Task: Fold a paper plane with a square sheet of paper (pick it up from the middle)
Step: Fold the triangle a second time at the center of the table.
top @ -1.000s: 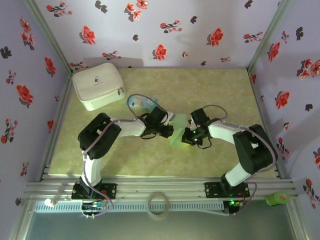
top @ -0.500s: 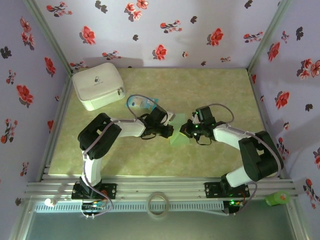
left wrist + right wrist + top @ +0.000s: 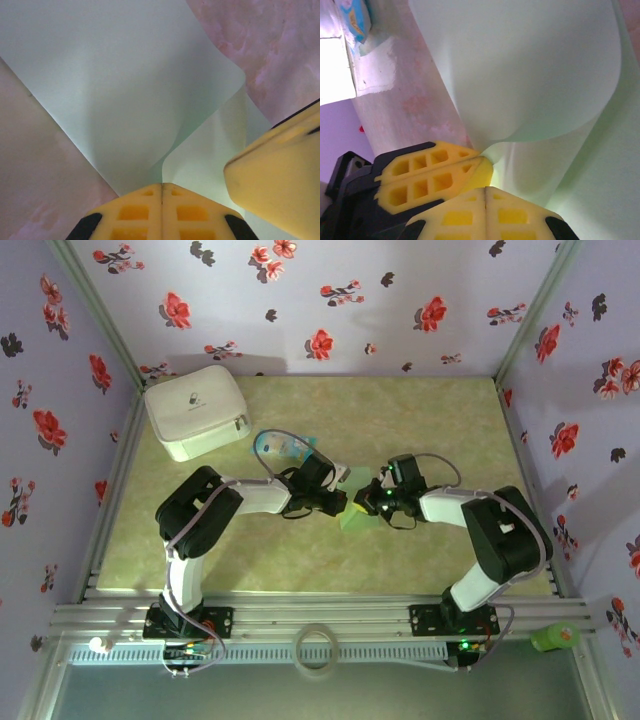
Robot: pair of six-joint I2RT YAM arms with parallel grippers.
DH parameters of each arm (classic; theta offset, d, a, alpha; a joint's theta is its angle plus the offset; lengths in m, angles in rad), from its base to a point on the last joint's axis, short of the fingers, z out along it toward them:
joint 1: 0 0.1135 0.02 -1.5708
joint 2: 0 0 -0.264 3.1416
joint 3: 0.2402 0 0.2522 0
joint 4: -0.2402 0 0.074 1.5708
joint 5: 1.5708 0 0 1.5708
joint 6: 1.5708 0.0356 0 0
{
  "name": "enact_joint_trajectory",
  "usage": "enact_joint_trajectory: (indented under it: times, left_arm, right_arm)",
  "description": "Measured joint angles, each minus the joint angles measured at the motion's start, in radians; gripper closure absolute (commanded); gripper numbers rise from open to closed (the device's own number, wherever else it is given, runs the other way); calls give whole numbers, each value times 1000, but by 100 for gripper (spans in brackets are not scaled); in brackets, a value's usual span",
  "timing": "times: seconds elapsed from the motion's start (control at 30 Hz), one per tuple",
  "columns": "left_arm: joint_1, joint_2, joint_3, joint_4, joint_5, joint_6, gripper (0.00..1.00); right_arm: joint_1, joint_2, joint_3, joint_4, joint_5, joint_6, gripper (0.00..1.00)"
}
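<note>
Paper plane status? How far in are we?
Early. Done: the left gripper and right gripper are both shut on the green sheet, with their fingertips close together. In hand: the sheet is bent over in a soft curl, apparently a first fold, with no sharp crease visible. Left: pressing that fold flat, then every later fold. Nothing resembles a pointed dart.

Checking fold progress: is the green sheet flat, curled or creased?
Curled over, not creased: the square sheet of paper bends in a rounded loop above its lower layer, pinched in the shut left gripper.
</note>
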Motion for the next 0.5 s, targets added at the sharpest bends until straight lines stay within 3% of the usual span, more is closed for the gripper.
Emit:
enact_joint_trajectory:
  times: [0.5]
  left_arm:
    - [0,0,0,0,0,0,100]
  right_arm:
    - [-21,37,-47,33,-2,-22,100]
